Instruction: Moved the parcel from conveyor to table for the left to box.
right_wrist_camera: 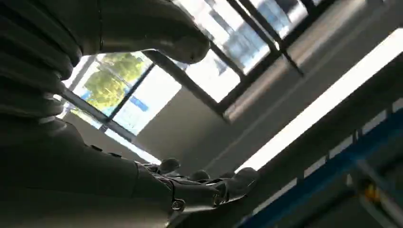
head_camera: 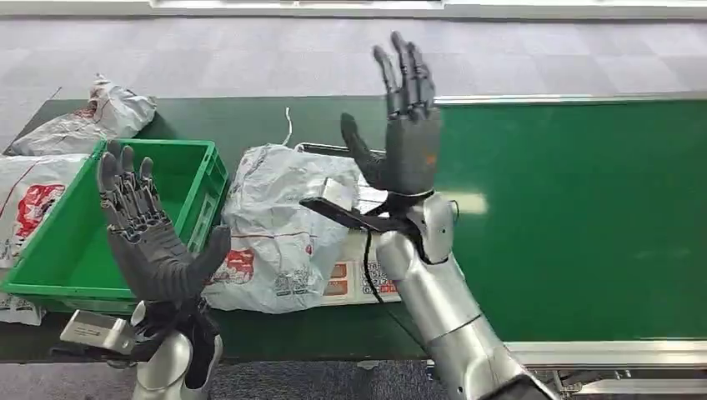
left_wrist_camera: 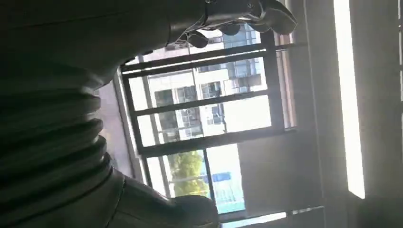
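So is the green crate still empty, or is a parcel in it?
Empty: the green crate shows only bare floor and walls. The white parcel lies beside it on the table.

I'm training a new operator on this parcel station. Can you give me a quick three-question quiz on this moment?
1. True or false: the left hand holds a parcel.
2. What lies in front of the raised right hand: A) a white parcel, B) a cardboard box, C) a bottle?
3. Fill in: the green crate stands to the ___ of the white parcel, as seen from the head view.

Key: 1. False, both hands are raised, fingers apart, holding nothing. 2. A. 3. left.
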Action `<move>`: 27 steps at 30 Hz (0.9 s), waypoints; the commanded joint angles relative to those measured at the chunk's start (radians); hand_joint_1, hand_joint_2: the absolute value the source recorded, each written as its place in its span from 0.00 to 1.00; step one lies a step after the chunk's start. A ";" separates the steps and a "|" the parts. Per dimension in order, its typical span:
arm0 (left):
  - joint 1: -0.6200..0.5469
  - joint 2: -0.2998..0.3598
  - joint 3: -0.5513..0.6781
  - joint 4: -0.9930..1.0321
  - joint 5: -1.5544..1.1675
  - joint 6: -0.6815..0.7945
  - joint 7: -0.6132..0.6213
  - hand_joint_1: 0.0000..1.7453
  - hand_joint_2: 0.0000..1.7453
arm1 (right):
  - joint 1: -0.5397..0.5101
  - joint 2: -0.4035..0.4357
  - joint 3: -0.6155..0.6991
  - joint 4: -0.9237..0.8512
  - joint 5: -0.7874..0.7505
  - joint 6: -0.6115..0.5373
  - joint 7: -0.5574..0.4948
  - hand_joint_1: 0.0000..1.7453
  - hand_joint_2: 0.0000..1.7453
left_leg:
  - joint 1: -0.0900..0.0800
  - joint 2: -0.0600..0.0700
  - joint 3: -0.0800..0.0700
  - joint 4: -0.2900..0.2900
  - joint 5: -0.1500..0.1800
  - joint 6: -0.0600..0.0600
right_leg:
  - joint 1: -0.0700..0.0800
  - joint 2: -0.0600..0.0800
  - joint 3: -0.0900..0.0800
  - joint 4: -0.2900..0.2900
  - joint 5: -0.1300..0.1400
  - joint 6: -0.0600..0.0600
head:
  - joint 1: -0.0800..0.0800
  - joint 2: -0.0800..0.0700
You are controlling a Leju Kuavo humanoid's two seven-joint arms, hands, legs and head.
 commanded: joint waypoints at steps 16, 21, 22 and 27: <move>-0.795 0.152 -0.213 1.310 -1.240 -0.074 0.553 0.00 1.00 | 0.303 0.002 -0.098 -0.797 -0.179 0.004 -0.150 0.00 1.00 | 0.000 0.011 0.001 -0.002 0.007 -0.001 | 0.000 0.008 -0.002 -0.002 0.009 -0.002 | 0.000 0.000; -0.795 0.152 -0.213 1.310 -1.240 -0.074 0.553 0.00 1.00 | 0.303 0.002 -0.098 -0.797 -0.179 0.004 -0.150 0.00 1.00 | 0.000 0.011 0.000 -0.002 0.007 -0.001 | 0.001 0.009 -0.002 -0.002 0.009 -0.002 | 0.000 0.000; -0.795 0.152 -0.213 1.310 -1.240 -0.074 0.553 0.00 1.00 | 0.303 0.002 -0.098 -0.797 -0.179 0.004 -0.150 0.00 1.00 | 0.000 0.011 0.000 -0.001 0.006 -0.001 | 0.000 0.009 -0.002 -0.001 0.009 -0.002 | 0.000 0.000; -0.795 0.152 -0.213 1.310 -1.240 -0.074 0.553 0.00 1.00 | 0.303 0.002 -0.098 -0.797 -0.179 0.004 -0.150 0.00 1.00 | 0.000 0.010 0.000 -0.001 0.007 -0.001 | 0.001 0.009 -0.003 -0.001 0.009 -0.002 | 0.000 0.000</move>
